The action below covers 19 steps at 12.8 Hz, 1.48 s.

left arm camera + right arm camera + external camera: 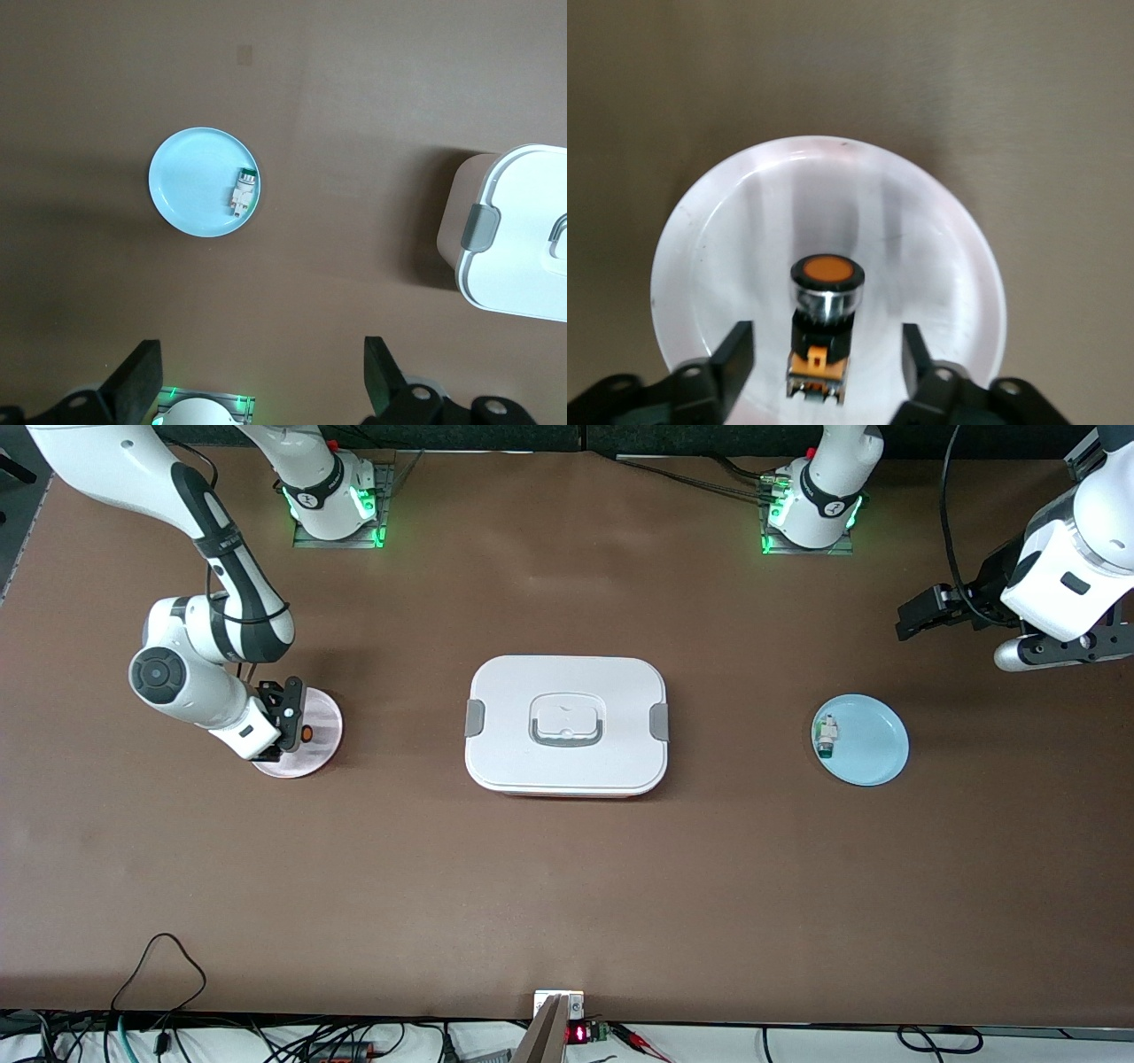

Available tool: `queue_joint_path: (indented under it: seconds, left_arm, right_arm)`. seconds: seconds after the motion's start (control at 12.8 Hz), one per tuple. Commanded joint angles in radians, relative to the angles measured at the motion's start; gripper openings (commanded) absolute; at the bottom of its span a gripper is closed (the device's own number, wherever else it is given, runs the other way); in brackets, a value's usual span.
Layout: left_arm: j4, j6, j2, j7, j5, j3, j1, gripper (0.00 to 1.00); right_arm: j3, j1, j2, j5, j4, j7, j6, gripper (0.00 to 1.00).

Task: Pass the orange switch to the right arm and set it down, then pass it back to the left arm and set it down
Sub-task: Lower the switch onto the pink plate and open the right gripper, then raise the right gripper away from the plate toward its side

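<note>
From the front, the right gripper (288, 722) hung low over the pink plate (321, 731) near the right arm's end of the table (567, 886), fingers spread. The box (566, 725) sat mid-table. The left gripper (921, 615) waited aloft over its own end.

Left wrist: spread fingers (137, 385) above the blue plate (190, 190).

Right wrist: the orange switch (824, 323) lay on the plate, between parted fingers (731, 359).

The brown table (567, 886) carries pink plate (321, 737), box (567, 726), blue plate (873, 744).

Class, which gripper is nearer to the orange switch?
Right. The right gripper hangs open just over the orange switch on the pink plate; the left gripper waits open past the box, above the blue plate.
</note>
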Motion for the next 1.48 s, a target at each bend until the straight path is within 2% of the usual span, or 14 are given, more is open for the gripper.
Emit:
queue_joint_path:
  seconds: [0.0, 0.16, 0.31, 0.55, 0.78, 1.01, 1.25, 1.4]
  left_arm:
    - [0.011, -0.01, 0.001, 0.027, -0.007, -0.002, 0.006, 1.0]
    - [0.008, 0.022, 0.001, 0.092, 0.001, 0.0, 0.003, 1.0]
    - [0.008, 0.037, 0.002, 0.149, 0.017, 0.0, 0.008, 1.0]
    - [0.001, 0.036, 0.001, 0.151, 0.021, 0.001, 0.015, 1.0]
    - [0.0, 0.033, 0.001, 0.151, 0.021, 0.007, 0.017, 1.0]
    - [-0.009, 0.034, 0.004, 0.184, 0.022, 0.014, 0.06, 1.0]
    - [-0.009, 0.036, 0.008, 0.212, 0.082, 0.011, 0.066, 1.0]
    - [-0.014, 0.036, 0.01, 0.217, 0.08, 0.012, 0.074, 1.0]
  right_arm:
    - [0.013, -0.006, -0.042, 0.063, 0.109, 0.006, -0.17, 1.0]
    - [0.013, -0.001, -0.043, 0.1, 0.196, 0.008, -0.25, 1.0]
    - [0.013, -0.001, -0.057, 0.124, 0.238, 0.011, -0.272, 1.0]
    - [0.012, -0.001, -0.1, 0.166, 0.288, 0.147, -0.305, 1.0]
    - [0.012, 0.022, -0.121, 0.17, 0.397, 0.452, -0.432, 1.0]
    - [0.009, 0.025, -0.126, 0.209, 0.497, 0.858, -0.538, 1.0]
    - [0.01, 0.054, -0.146, 0.212, 0.534, 1.311, -0.592, 1.0]
    - [0.009, 0.089, -0.153, 0.19, 0.601, 1.466, -0.708, 1.0]
